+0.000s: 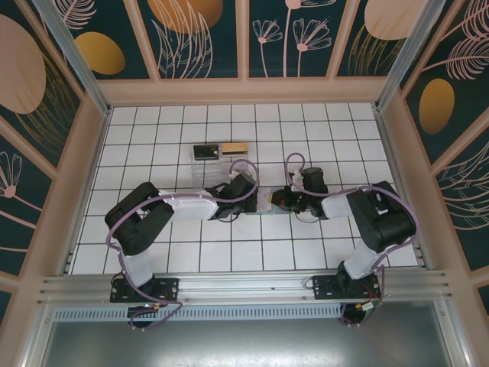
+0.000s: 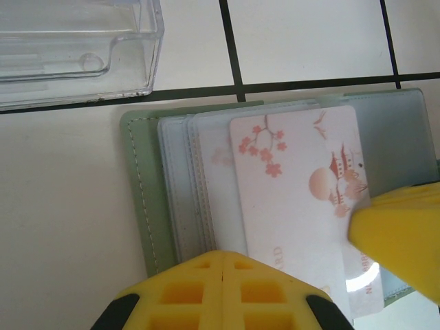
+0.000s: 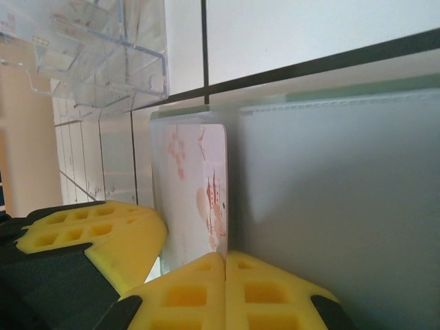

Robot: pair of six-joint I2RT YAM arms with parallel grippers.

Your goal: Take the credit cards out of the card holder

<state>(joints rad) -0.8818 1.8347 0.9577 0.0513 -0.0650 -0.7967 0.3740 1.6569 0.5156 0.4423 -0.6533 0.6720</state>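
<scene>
**Two arms, one wallet:** At the middle of the tiled counter [image 1: 153,252], both arms meet over the grey-green card holder [image 2: 141,192], which lies open and flat. The left gripper [image 2: 223,265], fingers pressed together, sits over one edge of the holder, apparently pinning it so it cannot slide. The right gripper [image 3: 225,265], also closed, has its tip at the edge of a pale credit card [image 2: 295,206] printed with pink blossoms. The card sticks part-way out of its cloudy sleeve, but whether the fingers nip it or merely push it cannot be told. A clear box [image 2: 75,48] stands just beside the holder, toward the counter's far edge. A tan-gold card [image 1: 234,147] lies on top of it, seemingly where freed cards go.
</scene>
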